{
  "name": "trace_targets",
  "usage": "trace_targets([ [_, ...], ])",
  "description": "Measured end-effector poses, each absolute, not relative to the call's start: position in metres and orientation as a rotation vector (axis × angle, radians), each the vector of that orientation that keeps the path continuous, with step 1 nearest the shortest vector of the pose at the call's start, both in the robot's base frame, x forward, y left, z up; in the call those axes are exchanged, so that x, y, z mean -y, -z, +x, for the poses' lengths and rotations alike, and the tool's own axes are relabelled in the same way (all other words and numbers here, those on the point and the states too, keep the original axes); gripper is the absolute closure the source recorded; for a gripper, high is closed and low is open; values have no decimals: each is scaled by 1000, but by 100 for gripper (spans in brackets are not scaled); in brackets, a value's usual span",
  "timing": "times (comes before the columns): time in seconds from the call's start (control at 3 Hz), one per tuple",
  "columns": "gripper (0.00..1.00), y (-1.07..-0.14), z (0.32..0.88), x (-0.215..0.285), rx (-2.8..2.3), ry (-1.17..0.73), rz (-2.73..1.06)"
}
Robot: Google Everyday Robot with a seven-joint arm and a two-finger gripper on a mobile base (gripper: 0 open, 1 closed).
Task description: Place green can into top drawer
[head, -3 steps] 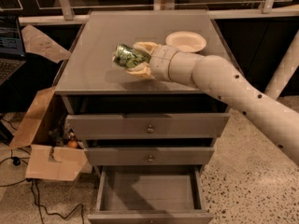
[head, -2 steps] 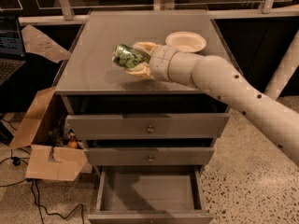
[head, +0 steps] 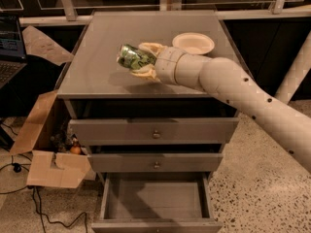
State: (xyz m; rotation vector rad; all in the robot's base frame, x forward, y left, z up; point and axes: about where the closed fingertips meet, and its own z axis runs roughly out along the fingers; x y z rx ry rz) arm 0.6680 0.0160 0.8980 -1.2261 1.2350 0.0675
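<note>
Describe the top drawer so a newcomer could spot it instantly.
Find the grey cabinet; the gripper is opening at the green can above its top. The top drawer is the highest of three fronts on its near face. It is the broadest, with one round knob; the middle drawer is narrower, and the bottom drawer is pulled far out, no knob showing.

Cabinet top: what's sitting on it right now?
A white bowl sits near the back right of the cabinet top. The gripper, opening at the green can, is over the middle; whatever lies under the can and arm is covered.
</note>
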Motion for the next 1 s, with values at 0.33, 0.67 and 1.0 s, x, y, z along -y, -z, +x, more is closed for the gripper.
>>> trace_targets([
  [0.33, 12, -898, 668, -16, -1235, -68, -1226],
  [0.67, 0, -898, 668, -16, -1235, -68, -1226],
  [1.0, 0, -898, 668, -16, -1235, -68, -1226],
])
